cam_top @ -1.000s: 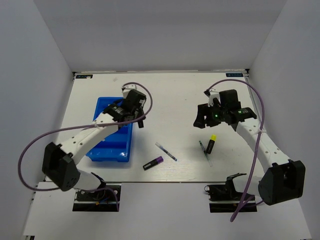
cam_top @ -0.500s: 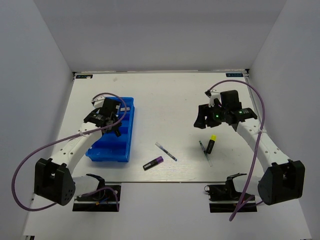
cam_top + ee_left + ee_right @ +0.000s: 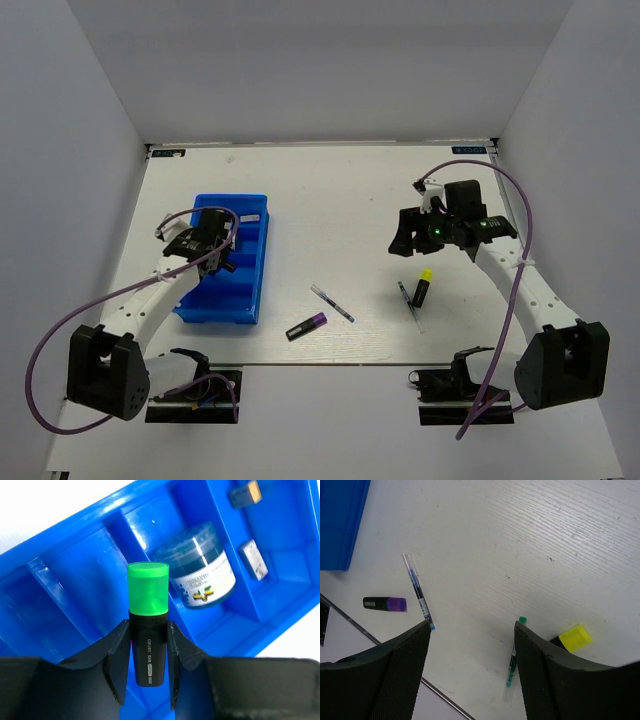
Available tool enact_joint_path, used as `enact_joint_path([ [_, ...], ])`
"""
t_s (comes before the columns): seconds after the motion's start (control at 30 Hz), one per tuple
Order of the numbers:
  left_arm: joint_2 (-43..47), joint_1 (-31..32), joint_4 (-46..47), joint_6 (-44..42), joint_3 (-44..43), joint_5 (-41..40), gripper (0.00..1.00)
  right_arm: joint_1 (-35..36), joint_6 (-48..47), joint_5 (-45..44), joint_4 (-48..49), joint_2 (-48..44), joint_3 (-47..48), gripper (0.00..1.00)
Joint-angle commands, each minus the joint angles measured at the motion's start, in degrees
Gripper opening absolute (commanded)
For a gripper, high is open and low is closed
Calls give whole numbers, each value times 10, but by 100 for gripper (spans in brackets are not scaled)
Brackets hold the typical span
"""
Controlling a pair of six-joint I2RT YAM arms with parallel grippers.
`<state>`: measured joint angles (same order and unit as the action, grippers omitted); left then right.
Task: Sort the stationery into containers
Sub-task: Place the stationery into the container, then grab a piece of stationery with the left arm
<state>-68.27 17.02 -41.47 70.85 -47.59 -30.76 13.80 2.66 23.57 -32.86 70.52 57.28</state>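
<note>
Blue tray (image 3: 252, 292) sits on the left of the table (image 3: 340, 190). The left gripper (image 3: 148, 635) hangs over it, fingers clamped on a green-capped highlighter (image 3: 147, 587), cap pointing out past the fingertips, above an empty compartment. One compartment over lies the round tin (image 3: 202, 580). In the row beside it are two small erasers (image 3: 252, 562), apart from each other; can't tell if they share one compartment.

Right of the tray, loose on the table: purple-capped highlighter (image 3: 307, 326), clear pen (image 3: 331, 302), green pen (image 3: 408, 298), and yellow-capped highlighter (image 3: 424, 287) just beside the green pen. The right gripper (image 3: 472, 625) hovers above these, fingers spread apart, nothing between them.

Only the left wrist view shows the tray contents and the grip; from the top view the arm hides most of that. The right wrist view shows all four loose items plus a tray corner.
</note>
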Motion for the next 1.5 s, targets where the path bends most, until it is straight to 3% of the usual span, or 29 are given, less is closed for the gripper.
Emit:
enact_joint_path([
  [0.0, -6, -3, 22, 89, 11, -38, 1, -9, 5, 18, 11, -18, -2, 71],
  [0.1, -13, -2, 32, 100, 15, -47, 9, -13, 6, 25, 11, -21, -3, 71],
  [0.13, -19, -2, 31, 103, 16, -53, 23, -14, 6, 27, 12, -21, -5, 71],
  [0.2, -23, -3, 38, 102, 20, -60, 33, -17, 6, 33, 12, -22, -6, 71],
  [0.33, -39, -5, 52, 95, 15, -63, 46, -21, 5, 45, 11, -21, -8, 71],
  [0.37, -41, -6, 51, 95, 10, -64, 56, -21, 4, 46, 13, -20, -6, 71],
  [0.47, -46, -6, 53, 86, 4, -60, 75, -24, 3, 50, 13, -21, -8, 72],
  [0.6, -35, -5, 66, 56, 3, -55, 79, -26, 4, 56, 13, -18, -9, 72],
  [0.63, -34, -5, 68, 47, 2, -54, 75, -26, 3, 58, 13, -19, -9, 72],
  [0.73, -18, 6, 91, -19, -1, -40, 21, -28, 0, 59, 12, -19, -9, 70],
  [0.8, -15, 16, 106, -98, -21, -8, 0, -28, -5, 63, 9, -20, -11, 51],
  [0.87, -22, 42, 91, -172, -70, 42, 0, -30, -22, 67, 10, -21, -12, 20],
  [0.9, -24, 49, 92, -238, -79, 85, 0, -29, -25, 69, 11, -16, -13, 0],
  [0.93, -26, 67, 102, -310, -100, 157, 5, -29, -87, 89, 1, -14, -13, 0],
  [1.0, -39, 84, 84, -407, -116, 235, 28, -26, -134, 100, -18, -3, -9, 0],
  [1.03, -46, 89, 68, -460, -137, 346, 49, -28, -185, 97, -53, 2, 7, 0],
  [1.07, -77, 100, 48, -482, -166, 379, 57, -28, -230, 90, -68, 8, 17, 4],
  [1.1, -91, 113, -33, -570, -206, 480, 70, -28, -252, 79, -99, 27, 25, 20],
  [1.13, -105, 121, -66, -598, -224, 495, 75, -27, -254, 38, -108, 32, 45, 29],
  [1.17, -134, 163, -137, -665, -261, 497, 76, -29, -229, -3, -119, 43, 59, 37],
  [1.27, -133, 217, -147, -702, -260, 477, 76, -28, -143, -123, -124, 47, 71, 37],
  [1.3, -129, 244, -144, -751, -232, 476, 76, -30, -135, -129, -121, 45, 66, 37],
  [1.47, -126, 318, -93, -790, -161, 408, 78, -30, -60, -167, -129, 59, 36, 56],
])
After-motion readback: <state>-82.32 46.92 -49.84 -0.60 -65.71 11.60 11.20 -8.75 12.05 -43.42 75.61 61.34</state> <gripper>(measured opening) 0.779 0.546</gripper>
